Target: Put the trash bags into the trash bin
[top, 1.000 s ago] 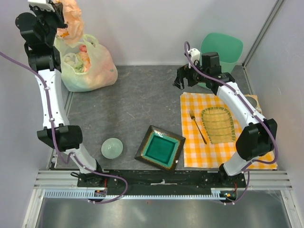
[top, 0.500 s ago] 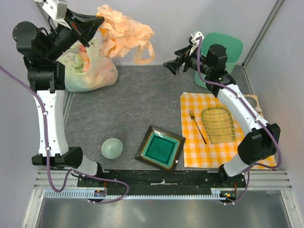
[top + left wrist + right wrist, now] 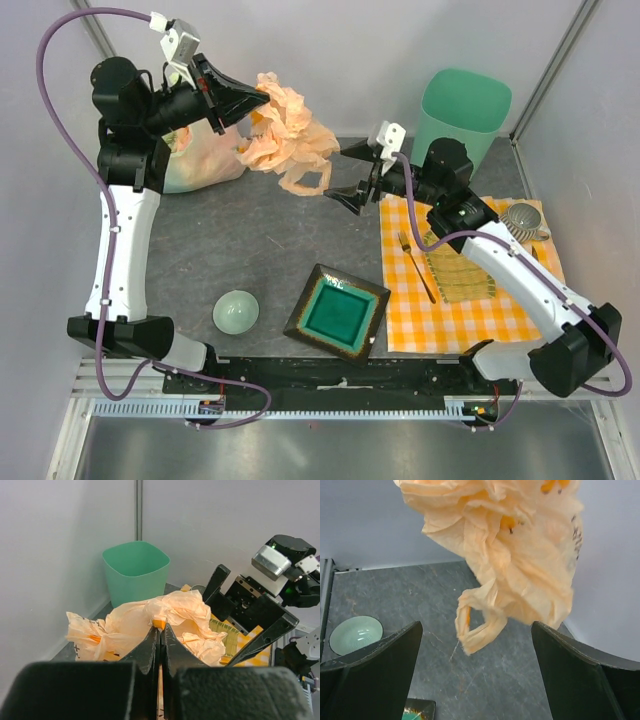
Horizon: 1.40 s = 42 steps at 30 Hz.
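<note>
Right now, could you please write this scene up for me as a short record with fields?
left gripper: shut on the trash bag, holding it in the air
right gripper: jaws wide, facing the bag, not closed on it
trash bag: crumpled, one loop handle dangling toward the right gripper
trash bin: upright at the far right, bag not in it
on the table: stuffed yellow-green bag, pale bowl, teal dish, checked cloth with fork

The trash bags (image 3: 290,135) are peach-cream with orange prints, the trash bin (image 3: 462,110) mint-green, the cloth (image 3: 450,322) yellow-checked, the dish (image 3: 338,312) teal
</note>
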### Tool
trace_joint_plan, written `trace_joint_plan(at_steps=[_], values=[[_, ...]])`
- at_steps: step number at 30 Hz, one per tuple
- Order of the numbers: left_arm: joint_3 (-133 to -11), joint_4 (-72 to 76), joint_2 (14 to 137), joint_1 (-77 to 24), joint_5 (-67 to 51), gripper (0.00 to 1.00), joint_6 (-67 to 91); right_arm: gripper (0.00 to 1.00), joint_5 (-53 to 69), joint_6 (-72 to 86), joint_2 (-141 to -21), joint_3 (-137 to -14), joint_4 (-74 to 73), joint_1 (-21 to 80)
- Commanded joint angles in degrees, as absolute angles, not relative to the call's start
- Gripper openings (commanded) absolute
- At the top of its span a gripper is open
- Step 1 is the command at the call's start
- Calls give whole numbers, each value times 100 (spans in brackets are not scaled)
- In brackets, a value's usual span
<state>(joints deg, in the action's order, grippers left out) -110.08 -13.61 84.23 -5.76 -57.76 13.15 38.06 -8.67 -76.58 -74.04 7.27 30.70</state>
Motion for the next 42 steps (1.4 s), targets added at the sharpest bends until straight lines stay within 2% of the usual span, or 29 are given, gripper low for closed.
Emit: trace_joint_plan(at_steps=[1,9,14,17,18,20,21,22,24,26,27,28,29,32,35,39,42], values=[[-11004,-1274,8314,-659,-6169,2,1678,98,3534,-1502,-7207,-7075,396,3129],[-10548,-1030,8253,-976,-6197,2,2337,98,1076,-2214,-7592,-7118,827,3997],[-10205,-572,8130,-984,-6275,2,3119,97,46,-2329,-7945,-7058,1098,4263],[-10029,-633,8042,-958,-6354,2,3173,78,-631,-2285,-8165,-7250,1038,4289],[-9967,-650,7998,-949,-6354,2,3199,62,-694,-2294,-8243,-7347,898,4272],[-9914,-659,7972,-871,-6363,2,3269,41,-599,-2329,-8236,-7357,765,4228],[-9914,-659,7963,-818,-6355,2,3270,12,-502,-2259,-8157,-7269,704,4167],[-9914,-650,7972,-756,-6285,2,3287,0,-327,-2180,-8104,-7234,634,4114],[-9966,-755,8007,-502,-6022,2,3235,0,357,-1944,-7929,-7190,284,3860],[-10133,-1445,8112,-239,-4882,2,2711,0,990,-1671,-7831,-7338,-199,3570],[-10369,-1694,8191,-176,-3938,2,2472,0,1419,-1626,-7788,-7461,-855,3525],[-10441,-1896,8348,-115,-3589,2,2278,0,1702,-1826,-7805,-7619,-1322,3507],[-10459,-1925,8419,-10,-3473,2,2085,0,1983,-1828,-7839,-7890,-1988,3455],[-10538,-2082,8622,220,-3559,2,1612,0,2881,-1592,-8006,-8225,-2661,3384],[-10258,-2302,8413,263,-3008,2,1215,0,3286,-1110,-8068,-8209,-2689,3174],[-9897,-2601,8262,535,-1472,2,766,0,4033,-528,-8235,-8226,-2724,2585],[-10001,-2812,8401,738,-1030,2,484,0,4333,-483,-8235,-8253,-2777,2408]])
